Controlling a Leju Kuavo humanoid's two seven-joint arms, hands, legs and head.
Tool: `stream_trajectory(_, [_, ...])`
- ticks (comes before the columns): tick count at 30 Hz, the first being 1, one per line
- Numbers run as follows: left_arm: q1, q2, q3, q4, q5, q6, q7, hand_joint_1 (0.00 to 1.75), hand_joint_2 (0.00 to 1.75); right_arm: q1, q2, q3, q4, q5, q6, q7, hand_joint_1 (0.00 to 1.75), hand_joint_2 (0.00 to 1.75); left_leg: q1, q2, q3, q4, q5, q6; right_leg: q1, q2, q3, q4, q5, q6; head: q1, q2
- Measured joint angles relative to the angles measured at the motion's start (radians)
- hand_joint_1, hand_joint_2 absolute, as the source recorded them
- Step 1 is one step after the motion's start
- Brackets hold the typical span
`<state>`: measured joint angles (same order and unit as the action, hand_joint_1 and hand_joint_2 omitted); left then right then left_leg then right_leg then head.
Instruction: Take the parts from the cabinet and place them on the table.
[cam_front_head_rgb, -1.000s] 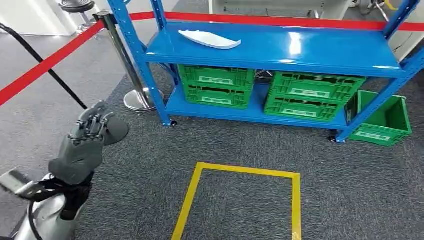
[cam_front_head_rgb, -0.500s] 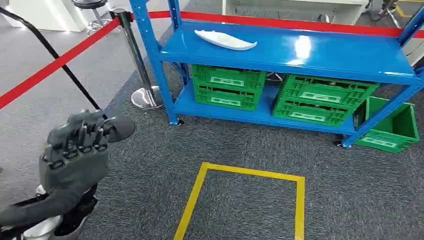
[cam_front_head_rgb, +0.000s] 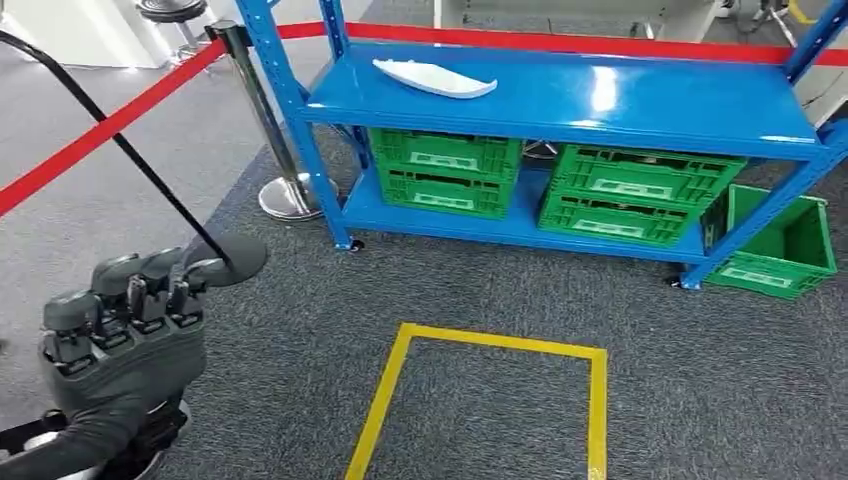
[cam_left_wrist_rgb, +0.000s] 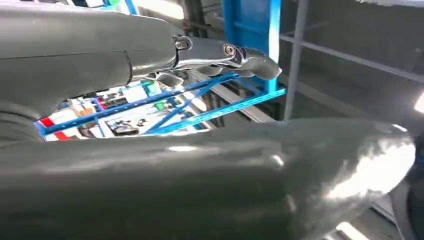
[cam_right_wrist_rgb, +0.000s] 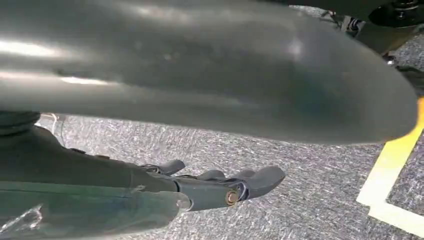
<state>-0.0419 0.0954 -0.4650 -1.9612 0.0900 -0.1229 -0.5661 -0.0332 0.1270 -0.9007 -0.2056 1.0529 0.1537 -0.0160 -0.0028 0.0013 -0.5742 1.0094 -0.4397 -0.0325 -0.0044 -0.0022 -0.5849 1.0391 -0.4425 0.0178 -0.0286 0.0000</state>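
A white, flat, elongated part (cam_front_head_rgb: 435, 78) lies on the upper shelf of the blue cabinet rack (cam_front_head_rgb: 560, 105), towards its left end. My left hand (cam_front_head_rgb: 125, 335) is raised at the lower left of the head view, well short of the rack, its palm towards the camera. In the left wrist view the left hand (cam_left_wrist_rgb: 200, 175) holds nothing, and its fingers (cam_left_wrist_rgb: 225, 51) reach out apart from the thumb. My right hand (cam_right_wrist_rgb: 210, 85) hangs over grey carpet with its fingers (cam_right_wrist_rgb: 235, 187) stretched out and nothing in it.
Green crates (cam_front_head_rgb: 445, 170) (cam_front_head_rgb: 640, 193) fill the rack's lower shelf, and another green crate (cam_front_head_rgb: 785, 240) sits on the floor at its right. A yellow tape rectangle (cam_front_head_rgb: 400, 370) marks the carpet ahead. A stanchion (cam_front_head_rgb: 255, 110) with red belts (cam_front_head_rgb: 100, 130) stands on the left, with a black pole's round base (cam_front_head_rgb: 238, 258) near my left hand.
The whole picture has shifted a little, so the camera has moved. My left hand has dropped lower and further left in the picture and turned its palm towards the camera.
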Motion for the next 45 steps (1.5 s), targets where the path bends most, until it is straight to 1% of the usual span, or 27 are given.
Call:
stream_trajectory(5, [0.001, 0.002, -0.004, -0.007, 0.001, 0.0, 0.0, 0.0, 0.0, -0.001, 0.002, -0.001, 0.002, 0.0, 0.0, 0.0, 0.0, 0.0, 0.003, -0.007, 0.002, -0.019, 0.008, 0.029, -0.006, -0.001, -0.005, -0.003, -0.001, 0.03, 0.0, 0.0])
stream_trajectory(6, [0.0, 0.003, -0.005, -0.01, 0.002, 0.0, 0.0, 0.0, 0.0, -0.001, 0.002, -0.001, 0.002, 0.0, 0.0, 0.0, 0.0, 0.0, 0.003, -0.008, 0.003, -0.019, 0.007, 0.033, -0.004, -0.001, -0.022, 0.036, -0.028, 0.034, 0.003, 0.0])
stream_trajectory(8, [0.001, 0.004, -0.008, -0.01, 0.002, 0.0, 0.0, 0.0, 0.0, -0.001, 0.003, -0.001, 0.005, 0.0, 0.0, 0.0, 0.0, 0.0, 0.003, -0.007, 0.003, -0.019, 0.006, 0.038, -0.005, 0.0, -0.101, 0.204, -0.112, 0.038, 0.006, 0.0])
stream_trajectory(9, [0.001, 0.005, -0.009, -0.01, 0.002, 0.0, 0.0, 0.0, 0.0, 0.0, 0.003, -0.001, 0.005, 0.0, 0.0, 0.0, 0.0, 0.0, 0.002, -0.007, 0.003, -0.018, 0.006, 0.039, -0.005, 0.0, -0.14, 0.283, -0.14, 0.04, 0.008, 0.0])
stream_trajectory(10, [0.002, 0.006, -0.01, -0.01, 0.003, 0.0, 0.0, 0.0, 0.0, 0.001, 0.003, -0.001, 0.005, 0.001, 0.0, 0.0, 0.0, 0.0, 0.002, -0.008, 0.003, -0.018, 0.006, 0.039, -0.005, 0.0, -0.159, 0.318, -0.142, 0.041, 0.007, 0.0])
stream_trajectory(11, [0.002, 0.006, -0.01, -0.01, 0.003, 0.0, 0.0, 0.0, 0.0, 0.001, 0.003, -0.002, 0.005, 0.001, 0.0, 0.0, 0.0, 0.0, 0.002, -0.009, 0.004, -0.018, 0.005, 0.039, -0.005, 0.0, -0.155, 0.304, -0.123, 0.041, 0.007, 0.0])
stream_trajectory(12, [0.002, 0.006, -0.01, -0.01, 0.005, -0.001, 0.0, 0.0, 0.0, 0.001, 0.003, -0.002, 0.005, 0.001, -0.001, 0.0, 0.0, 0.0, 0.003, -0.011, 0.006, -0.018, 0.005, 0.039, -0.006, 0.0, -0.127, 0.244, -0.083, 0.04, 0.008, 0.0])
stream_trajectory(14, [0.002, 0.007, -0.01, -0.01, 0.01, -0.004, 0.0, 0.0, 0.0, -0.001, 0.003, -0.003, 0.005, 0.002, -0.001, 0.0, 0.0, 0.0, 0.005, -0.014, 0.012, -0.016, 0.0, 0.031, -0.009, 0.0, -0.028, 0.049, 0.005, 0.041, 0.008, 0.0])
stream_trajectory(15, [0.002, 0.007, -0.01, -0.01, 0.011, -0.005, 0.0, 0.0, 0.0, -0.002, 0.004, -0.004, 0.006, 0.003, -0.001, 0.0, 0.0, 0.0, -0.001, -0.015, 0.011, -0.012, -0.004, 0.024, -0.009, 0.002, -0.003, -0.002, -0.001, 0.041, 0.009, 0.0])
stream_trajectory(16, [0.001, 0.008, -0.01, -0.01, 0.011, -0.005, 0.0, 0.0, 0.0, -0.003, 0.006, -0.005, 0.006, 0.003, -0.001, 0.0, 0.0, 0.0, -0.004, -0.017, 0.009, -0.008, -0.005, 0.02, -0.009, 0.008, 0.0, -0.005, 0.005, 0.029, 0.006, 0.0])
stream_trajectory(20, [0.002, 0.009, -0.012, -0.01, 0.014, -0.008, 0.0, 0.0, 0.0, -0.002, 0.008, -0.009, 0.006, 0.006, -0.001, 0.002, 0.0, 0.0, 0.001, -0.017, 0.009, -0.014, -0.004, 0.001, -0.008, 0.006, -0.003, -0.009, 0.011, 0.002, 0.006, 0.0])
stream_trajectory(21, [0.001, 0.009, -0.013, -0.012, 0.015, -0.01, 0.0, 0.0, 0.0, -0.002, 0.007, -0.01, 0.006, 0.007, -0.001, 0.002, 0.0, 0.0, 0.001, -0.014, -0.002, 0.014, -0.029, -0.004, -0.009, 0.006, -0.003, -0.009, 0.01, -0.005, 0.0, 0.0])
stream_trajectory(24, [0.002, 0.012, -0.015, -0.012, 0.017, -0.01, 0.0, 0.0, 0.0, -0.002, 0.007, -0.013, 0.006, 0.007, -0.002, 0.002, 0.0, 0.0, 0.003, -0.014, -0.114, 0.245, -0.14, -0.011, -0.006, 0.003, -0.005, -0.009, 0.009, -0.01, -0.004, 0.0])
stream_trajectory(25, [0.003, 0.013, -0.016, -0.012, 0.018, -0.011, 0.0, 0.0, 0.0, -0.002, 0.007, -0.014, 0.006, 0.008, -0.002, 0.002, 0.0, 0.0, 0.003, -0.014, -0.141, 0.296, -0.151, -0.012, -0.006, 0.002, -0.005, -0.009, 0.009, -0.01, -0.004, 0.0])
stream_trajectory(26, [0.004, 0.015, -0.016, -0.012, 0.019, -0.013, 0.0, 0.0, 0.0, -0.001, 0.007, -0.014, 0.006, 0.008, -0.002, 0.002, 0.0, 0.0, 0.003, -0.014, -0.144, 0.296, -0.137, -0.011, -0.005, 0.002, -0.005, -0.009, 0.009, -0.01, -0.004, 0.0])
stream_trajectory(27, [0.004, 0.016, -0.017, -0.012, 0.02, -0.015, 0.0, 0.0, 0.0, -0.001, 0.007, -0.014, 0.006, 0.01, -0.002, 0.002, 0.0, 0.0, 0.003, -0.014, -0.127, 0.255, -0.1, -0.008, -0.006, 0.002, -0.004, -0.009, 0.009, -0.01, -0.004, 0.0])
stream_trajectory(29, [0.004, 0.016, -0.019, -0.012, 0.021, -0.016, 0.0, 0.0, 0.0, -0.002, 0.008, -0.014, 0.006, 0.01, -0.001, 0.002, 0.0, 0.0, 0.003, -0.011, -0.046, 0.092, -0.012, -0.003, -0.007, 0.002, -0.002, -0.009, 0.008, -0.008, -0.004, 0.0])
stream_trajectory(30, [0.003, 0.016, -0.02, -0.012, 0.021, -0.018, 0.0, 0.0, 0.0, -0.002, 0.008, -0.014, 0.006, 0.01, -0.001, 0.002, 0.0, 0.0, 0.003, -0.002, -0.008, 0.02, 0.009, -0.001, -0.006, 0.002, -0.001, -0.009, 0.008, -0.003, -0.005, 0.0])
stream_trajectory(31, [0.001, 0.016, -0.021, -0.012, 0.021, -0.018, 0.0, 0.0, 0.0, -0.002, 0.008, -0.014, 0.006, 0.01, -0.001, 0.002, 0.0, 0.0, 0.001, -0.004, 0.003, -0.014, -0.003, 0.003, 0.001, 0.004, -0.005, -0.002, 0.004, 0.004, -0.007, 0.0])
stream_trajectory(34, [0.002, 0.016, -0.021, -0.012, 0.023, -0.022, 0.0, 0.0, 0.0, -0.002, 0.008, -0.014, 0.006, 0.01, -0.001, 0.003, 0.0, 0.0, -0.004, -0.009, -0.002, -0.009, 0.0, 0.019, -0.004, 0.001, -0.001, -0.016, 0.011, 0.022, -0.002, 0.0])
stream_trajectory(36, [0.001, 0.016, -0.022, -0.013, 0.023, -0.022, 0.0, 0.0, 0.0, -0.003, 0.008, -0.015, 0.006, 0.01, -0.001, 0.003, 0.0, 0.0, 0.003, -0.008, 0.004, -0.019, 0.008, 0.031, -0.005, 0.002, -0.013, 0.007, -0.007, 0.033, -0.001, 0.0])
stream_trajectory(39, [0.001, 0.015, -0.022, -0.013, 0.029, -0.025, 0.0, 0.0, 0.0, -0.002, 0.009, -0.014, 0.007, 0.012, -0.001, 0.003, 0.0, 0.0, 0.002, -0.008, 0.004, -0.019, 0.005, 0.041, -0.005, 0.002, -0.12, 0.234, -0.118, 0.04, 0.005, 0.0])
stream_trajectory(40, [0.001, 0.015, -0.022, -0.013, 0.029, -0.025, 0.0, 0.0, 0.0, 0.0, 0.009, -0.014, 0.007, 0.012, -0.001, 0.003, 0.0, 0.0, 0.001, -0.008, 0.004, -0.019, 0.005, 0.041, -0.005, 0.003, -0.15, 0.294, -0.135, 0.042, 0.006, 0.0])
stream_trajectory(41, [0.001, 0.015, -0.022, -0.013, 0.029, -0.026, 0.0, 0.0, 0.0, 0.0, 0.009, -0.015, 0.007, 0.013, -0.001, 0.005, 0.0, 0.0, 0.001, -0.008, 0.005, -0.019, 0.005, 0.041, -0.005, 0.002, -0.159, 0.308, -0.128, 0.042, 0.005, 0.0])
stream_trajectory(42, [0.001, 0.015, -0.022, -0.013, 0.03, -0.027, 0.0, 0.0, 0.0, -0.001, 0.009, -0.015, 0.007, 0.013, -0.002, 0.006, 0.0, 0.0, 0.001, -0.009, 0.006, -0.018, 0.004, 0.041, -0.005, 0.002, -0.142, 0.268, -0.095, 0.041, 0.006, 0.0])
stream_trajectory(44, [0.001, 0.015, -0.022, -0.013, 0.03, -0.028, 0.0, 0.0, 0.0, -0.002, 0.009, -0.015, 0.007, 0.013, -0.002, 0.006, 0.0, 0.0, 0.003, -0.013, 0.012, -0.018, 0.001, 0.036, -0.007, 0.002, -0.052, 0.089, -0.007, 0.039, 0.006, 0.0])
stream_trajectory(45, [0.001, 0.014, -0.022, -0.013, 0.031, -0.029, 0.0, 0.0, 0.0, -0.002, 0.009, -0.015, 0.007, 0.013, -0.002, 0.006, 0.0, 0.0, 0.002, -0.014, 0.015, -0.016, -0.002, 0.03, -0.009, 0.003, -0.009, 0.006, 0.018, 0.04, 0.007, 0.0])
